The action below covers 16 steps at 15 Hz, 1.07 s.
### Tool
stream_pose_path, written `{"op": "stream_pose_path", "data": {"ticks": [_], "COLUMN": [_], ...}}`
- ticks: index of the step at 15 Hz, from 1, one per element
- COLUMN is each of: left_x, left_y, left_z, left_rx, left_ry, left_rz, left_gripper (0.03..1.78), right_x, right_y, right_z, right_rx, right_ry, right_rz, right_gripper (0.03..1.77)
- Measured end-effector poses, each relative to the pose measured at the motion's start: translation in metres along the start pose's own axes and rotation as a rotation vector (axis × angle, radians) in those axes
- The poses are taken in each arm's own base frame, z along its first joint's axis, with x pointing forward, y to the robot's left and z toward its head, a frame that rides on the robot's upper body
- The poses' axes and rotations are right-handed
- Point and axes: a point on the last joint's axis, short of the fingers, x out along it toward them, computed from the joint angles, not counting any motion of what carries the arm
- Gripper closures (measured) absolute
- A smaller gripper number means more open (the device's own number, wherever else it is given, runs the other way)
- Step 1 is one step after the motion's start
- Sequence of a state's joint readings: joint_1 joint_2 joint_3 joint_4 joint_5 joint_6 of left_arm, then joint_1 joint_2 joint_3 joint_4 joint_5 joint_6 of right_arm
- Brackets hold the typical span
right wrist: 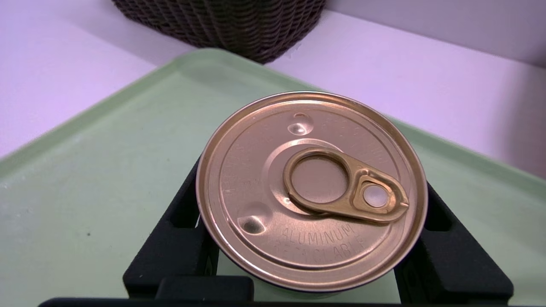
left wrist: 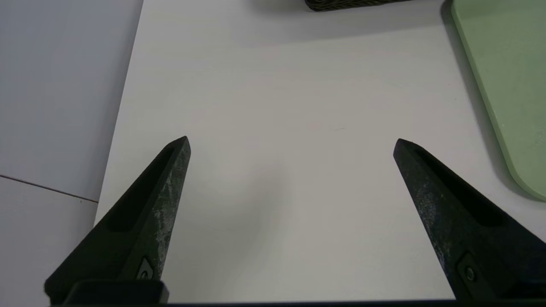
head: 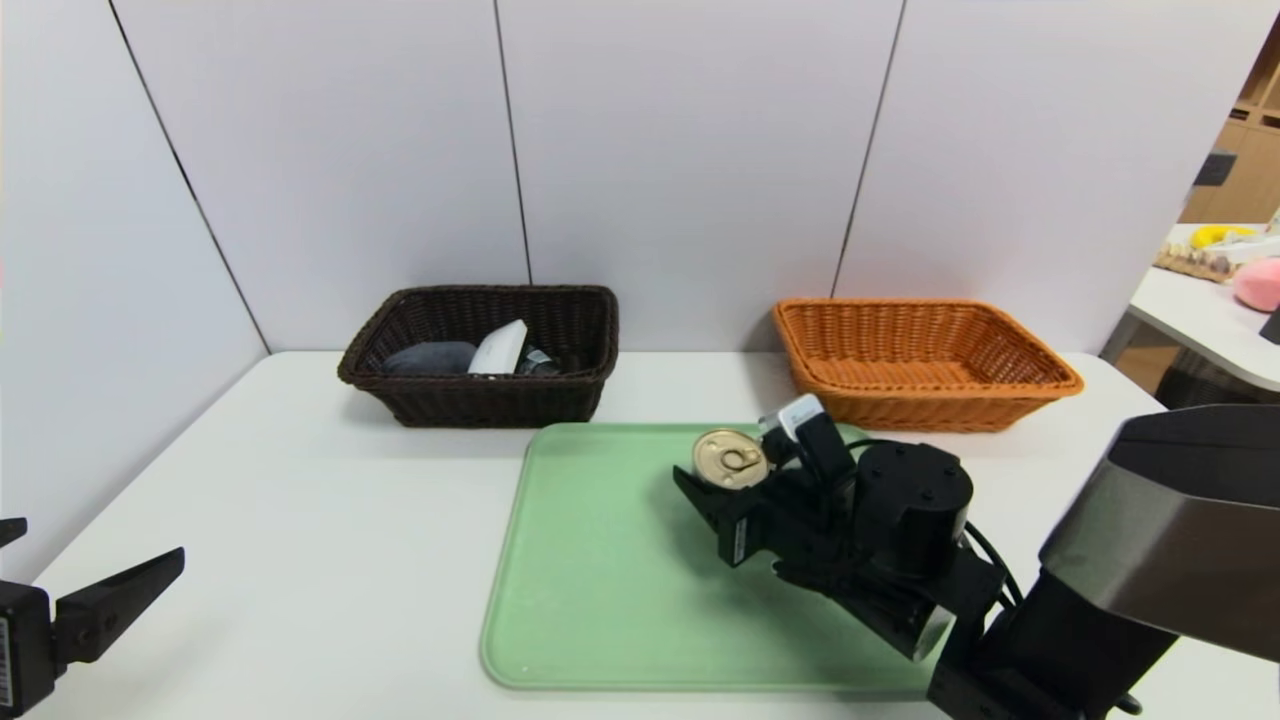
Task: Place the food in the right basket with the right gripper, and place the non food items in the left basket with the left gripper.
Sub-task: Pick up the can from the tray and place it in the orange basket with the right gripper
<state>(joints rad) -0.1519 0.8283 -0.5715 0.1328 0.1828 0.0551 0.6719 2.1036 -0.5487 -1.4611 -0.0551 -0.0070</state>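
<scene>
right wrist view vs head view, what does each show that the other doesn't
Only the right wrist view shows the lettering on the can's lid. Only the head view shows the orange basket and the left gripper. Both show the can held in the right gripper's fingers, the green tray and the dark basket.

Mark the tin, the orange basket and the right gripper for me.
Tin (right wrist: 251,170): right wrist view, on its lid, left of the pull ring.
Orange basket (head: 930,411): head view, on its front wall.
Right gripper (head: 727,478): head view, midway between its fingertips, which are shut on the tin.
</scene>
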Motion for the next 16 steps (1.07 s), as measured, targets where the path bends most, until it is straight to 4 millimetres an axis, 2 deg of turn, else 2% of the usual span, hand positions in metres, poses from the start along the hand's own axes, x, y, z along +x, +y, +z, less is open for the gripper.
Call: {"op": "stream_pose_path", "data": {"ticks": [4,6,8,11,13,16], "left_x": [0.002,0.002,0.002,0.001,0.0,0.0], "left_y": [0.0,-0.001,-0.001,-0.002,-0.002,-0.002], "left_z": [-0.005,-0.006,-0.006,-0.006,-0.006,-0.006], "left_rx": [0.018,0.024,0.025,0.025,0.023,0.023], "left_ry": [0.017,0.022,0.02,0.014,0.013,0.009], "left_rz": [0.001,-0.004,-0.026,-0.049,-0.054,-0.068], "left_gripper": [0.12,0.12,0.12,0.12,0.12,0.12], "right_x": [-0.009,-0.007,-0.005,-0.015,-0.025,-0.04], "right_y": [-0.004,-0.017,-0.047,-0.1,-0.126,-0.153], "right_z": [0.039,0.072,0.11,0.159,0.173,0.182], "right_rx": [-0.004,-0.003,0.005,0.02,0.039,0.087], "right_ry": [0.015,0.009,-0.006,0.035,0.132,0.293], "right_rz": [-0.068,-0.117,-0.203,-0.351,-0.42,-0.466], "right_gripper": [0.75,0.75,0.75,0.75,0.75,0.75]}}
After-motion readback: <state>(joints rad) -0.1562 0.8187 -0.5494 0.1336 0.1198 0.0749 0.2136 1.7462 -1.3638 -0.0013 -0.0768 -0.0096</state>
